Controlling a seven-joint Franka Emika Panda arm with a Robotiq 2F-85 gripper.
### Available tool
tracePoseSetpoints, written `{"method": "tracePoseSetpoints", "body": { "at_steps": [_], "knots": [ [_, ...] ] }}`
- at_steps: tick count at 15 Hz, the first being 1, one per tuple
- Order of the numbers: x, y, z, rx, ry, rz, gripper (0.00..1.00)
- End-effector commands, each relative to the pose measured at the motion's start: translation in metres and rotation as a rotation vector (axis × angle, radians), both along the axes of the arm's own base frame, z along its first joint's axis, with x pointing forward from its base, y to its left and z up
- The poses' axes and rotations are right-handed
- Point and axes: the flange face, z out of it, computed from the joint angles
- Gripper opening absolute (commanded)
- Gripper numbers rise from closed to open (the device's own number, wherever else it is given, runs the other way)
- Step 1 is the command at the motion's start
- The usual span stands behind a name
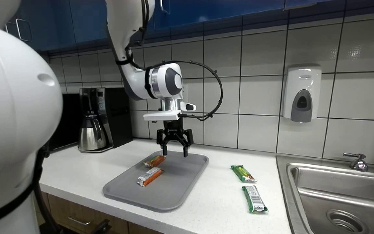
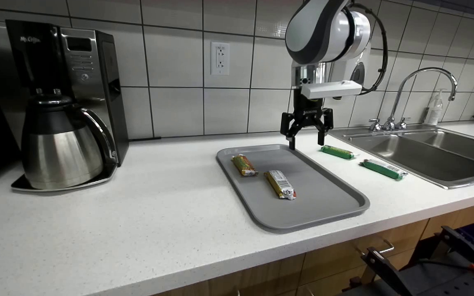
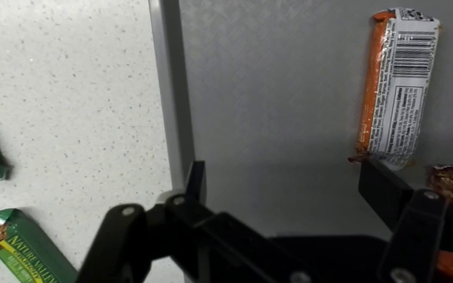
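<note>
Black and jointed, my two-fingered gripper [image 1: 175,153] hangs, in an exterior view, over the far end of a flat grey rectangular tray [image 1: 170,195], its jaws spread with nothing between them. On that tray lie a white-backed orange foil-wrapped snack bar [image 1: 150,176] and, behind it, an orange-brown foil-wrapped snack bar [image 1: 155,161]. Off it, on the speckled white countertop [image 1: 219,195], rest a yellow-banded green foil-wrapped bar [image 1: 243,173] and, nearer the front, a green foil-wrapped bar with a white barcoded back [image 1: 255,199]. In an exterior view, a black-and-steel coffee maker [image 2: 82,61] with its steel carafe [image 2: 62,152] stands well apart from the tray, and a double-basin steel sink [image 2: 426,158] lies beside the green pair; I touch no bar. In the wrist view, one of my fingertips [image 3: 197,179] overlaps the tray's rim and its partner covers part of the orange pair. As I judge progress, both orange bars are on the tray, both green ones lie outside it, and I carry nothing. Counting, I find one tray, two orange bars, two green bars, one coffee maker, one carafe and one sink.
</note>
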Motion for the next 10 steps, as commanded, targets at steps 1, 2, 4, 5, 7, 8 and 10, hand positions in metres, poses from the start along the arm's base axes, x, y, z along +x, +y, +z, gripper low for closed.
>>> {"method": "tracePoseSetpoints", "body": {
  "at_steps": [1,2,4,5,7,8,10],
  "knots": [
    [-0.006,0.011,0.011,0.015,-0.005,-0.045,1.0],
    [-0.006,0.013,0.011,0.018,-0.005,-0.049,1.0],
    [-0.008,0.02,0.01,0.021,-0.006,-0.061,1.0],
    [-0.009,0.023,0.009,0.021,-0.007,-0.067,1.0],
    [-0.012,0.03,0.007,0.021,-0.007,-0.073,1.0],
    [-0.013,0.033,0.005,0.022,-0.004,-0.076,1.0],
    [-0.016,0.039,0.001,0.022,0.004,-0.08,1.0]
  ]
}}
